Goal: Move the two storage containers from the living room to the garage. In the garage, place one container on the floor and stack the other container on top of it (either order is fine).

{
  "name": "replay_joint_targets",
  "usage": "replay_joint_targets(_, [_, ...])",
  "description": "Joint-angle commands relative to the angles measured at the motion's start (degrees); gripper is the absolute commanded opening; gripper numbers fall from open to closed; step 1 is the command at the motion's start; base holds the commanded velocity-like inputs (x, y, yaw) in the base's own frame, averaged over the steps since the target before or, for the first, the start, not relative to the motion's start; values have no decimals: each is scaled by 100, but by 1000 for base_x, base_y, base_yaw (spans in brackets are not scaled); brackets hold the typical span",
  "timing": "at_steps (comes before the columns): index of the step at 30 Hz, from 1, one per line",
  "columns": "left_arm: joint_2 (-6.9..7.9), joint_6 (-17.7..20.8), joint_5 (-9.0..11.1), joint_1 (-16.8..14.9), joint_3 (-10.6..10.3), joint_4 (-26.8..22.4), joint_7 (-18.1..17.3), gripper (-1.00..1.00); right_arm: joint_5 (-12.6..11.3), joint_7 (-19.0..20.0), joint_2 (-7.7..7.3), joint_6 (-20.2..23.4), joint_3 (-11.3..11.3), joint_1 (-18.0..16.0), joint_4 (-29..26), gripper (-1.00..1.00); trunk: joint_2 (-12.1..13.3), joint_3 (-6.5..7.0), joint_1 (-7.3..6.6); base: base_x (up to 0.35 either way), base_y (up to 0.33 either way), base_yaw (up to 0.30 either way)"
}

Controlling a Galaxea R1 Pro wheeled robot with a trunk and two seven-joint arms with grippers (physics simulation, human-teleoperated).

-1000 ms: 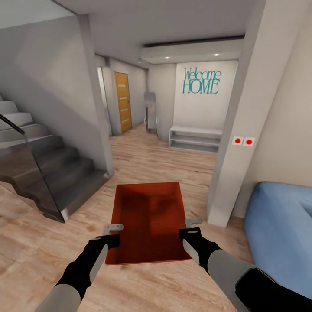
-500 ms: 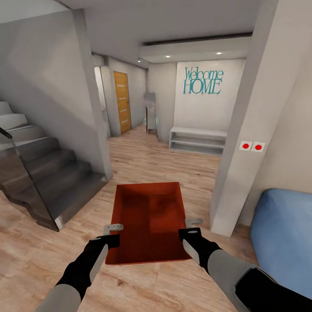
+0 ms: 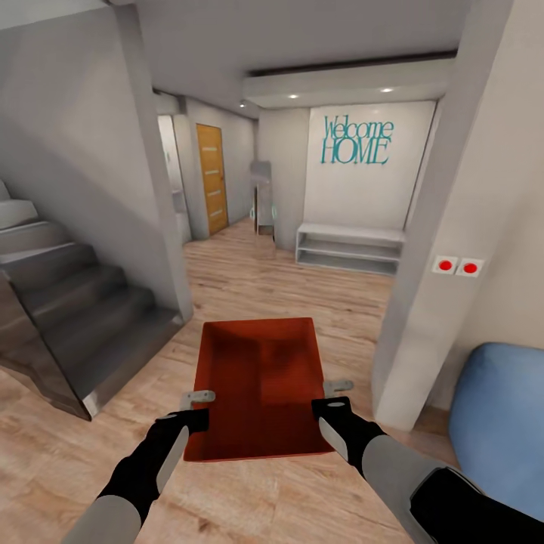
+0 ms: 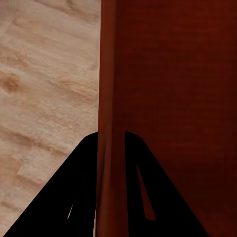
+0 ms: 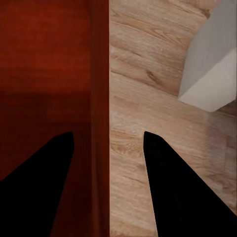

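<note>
The orange-red open-top storage container [image 3: 261, 389] is held up over the light wood plank floor [image 3: 287, 279]. The left gripper [image 3: 198, 408] pinches its left wall. The right gripper [image 3: 338, 397] sits astride its right wall with a wider gap. Grey stairs [image 3: 75, 302] are near.

Low centre, the storage container [image 3: 261, 389] is sitting between left gripper [image 3: 198, 408] and right gripper [image 3: 335, 399], staircase [image 3: 72, 302] at left, sofa [image 3: 502, 423] lower right, shelf unit [image 3: 349, 248] beyond.

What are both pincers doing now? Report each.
Left pincer: closed on the storage container, its left wall.
Right pincer: straddling its right wall; closure cannot be told.
</note>
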Motion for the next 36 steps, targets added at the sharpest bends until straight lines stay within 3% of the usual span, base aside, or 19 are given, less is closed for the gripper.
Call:
replay_joint_targets(1, [21,-85,-203,-7,5,-19,88,-100,-227,68,-7,29,211,2,-1,-100,-13,-14,7,322,0,0])
replay_joint_targets(12, [21,-85,-203,-7,5,-19,88,-100,-227,60,-11,29,207,0,-1,-100,-13,-14,7,322,0,91])
replay_joint_targets(36, [13,-82,-203,-7,5,-10,88,-100,-227,63,-11,29,210,4,-1,-100,-13,-14,7,322,0,2])
